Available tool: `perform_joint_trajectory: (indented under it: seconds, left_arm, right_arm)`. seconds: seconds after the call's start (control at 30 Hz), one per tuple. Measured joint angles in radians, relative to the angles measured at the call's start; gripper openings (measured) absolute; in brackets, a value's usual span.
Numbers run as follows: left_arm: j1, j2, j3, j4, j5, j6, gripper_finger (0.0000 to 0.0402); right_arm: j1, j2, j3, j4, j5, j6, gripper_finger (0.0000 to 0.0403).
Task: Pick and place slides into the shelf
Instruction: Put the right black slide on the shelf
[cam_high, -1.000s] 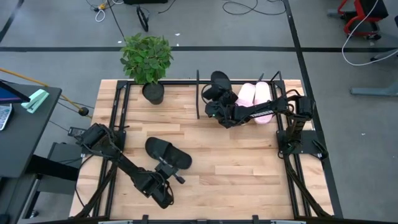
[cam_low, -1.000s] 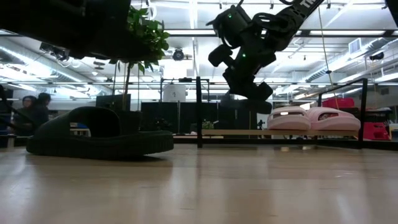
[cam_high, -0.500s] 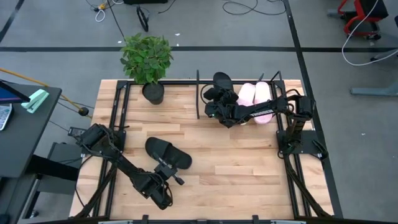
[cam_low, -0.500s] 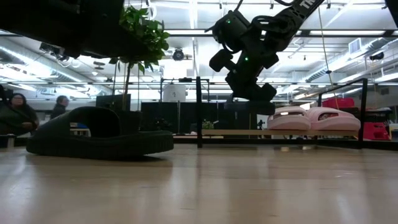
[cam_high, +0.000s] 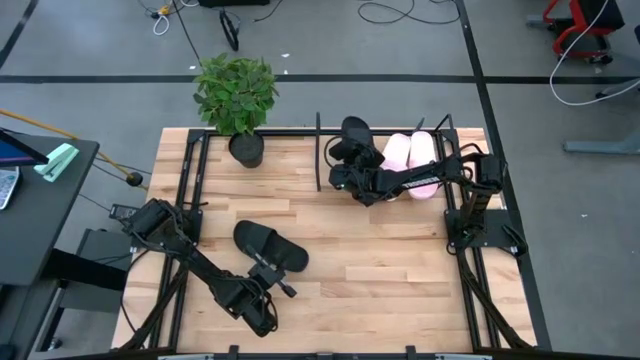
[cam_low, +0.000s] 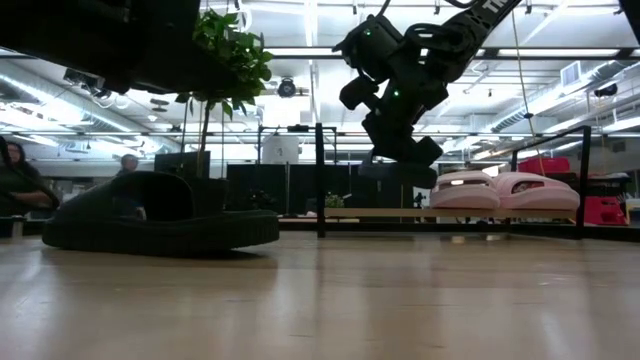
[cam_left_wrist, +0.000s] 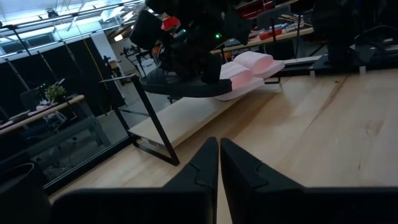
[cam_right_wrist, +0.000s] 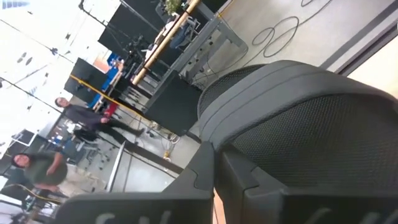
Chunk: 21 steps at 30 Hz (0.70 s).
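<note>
One black slide (cam_high: 270, 247) lies sole down on the wooden table at near left. My left gripper (cam_high: 276, 281) hovers shut just near of it, empty in its wrist view (cam_left_wrist: 219, 140). A second black slide (cam_high: 355, 133) hangs over the shelf (cam_high: 318, 150), a thin black rod frame at the far right, with my right gripper (cam_high: 353, 166) shut on it. Two pale pink slides (cam_high: 411, 152) rest side by side on the shelf, to the right of the held one. My right gripper pinches the black slide between its two fingers at the slide's near end, on the textured upper (cam_right_wrist: 261, 155). It reaches in from the table's right, roughly level. The slide (cam_low: 400, 172) hangs about level, clear of the shelf's board (cam_left_wrist: 186, 118), beside the pink slides.
A potted plant (cam_high: 238, 100) stands at the table's far left corner. The shelf's upright posts (cam_low: 320, 180) rise beside the held slide. Bare wood (cam_high: 380, 260) spreads across the table's middle and near right. People stand in the room beyond the table.
My right gripper has rolled a little while holding the black slide, which stays above the shelf next to the pink pair. The black slide on the table has not moved.
</note>
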Motion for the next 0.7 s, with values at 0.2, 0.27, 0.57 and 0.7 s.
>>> perform_joint_trajectory:
  seconds: [0.2,0.27,0.57,0.7]
  left_arm:
    - [0.001,0.0,0.0,0.0,0.0,0.0,0.0014]
    - [0.001,0.0,0.0,0.0,0.0,0.0,0.0014]
    - [0.001,0.0,0.0,-0.002,0.0,0.001,0.0022]
    - [0.002,0.0,0.0,-0.002,0.0,0.001,0.0015]
  right_arm:
    - [-0.008,0.009,0.0,-0.01,-0.008,-0.04,0.0007]
    - [-0.011,0.027,0.002,-0.007,-0.008,-0.064,0.0007]
    - [-0.011,0.082,0.005,-0.006,-0.02,-0.066,0.0007]
    - [-0.007,0.079,0.019,-0.007,-0.016,-0.053,0.0007]
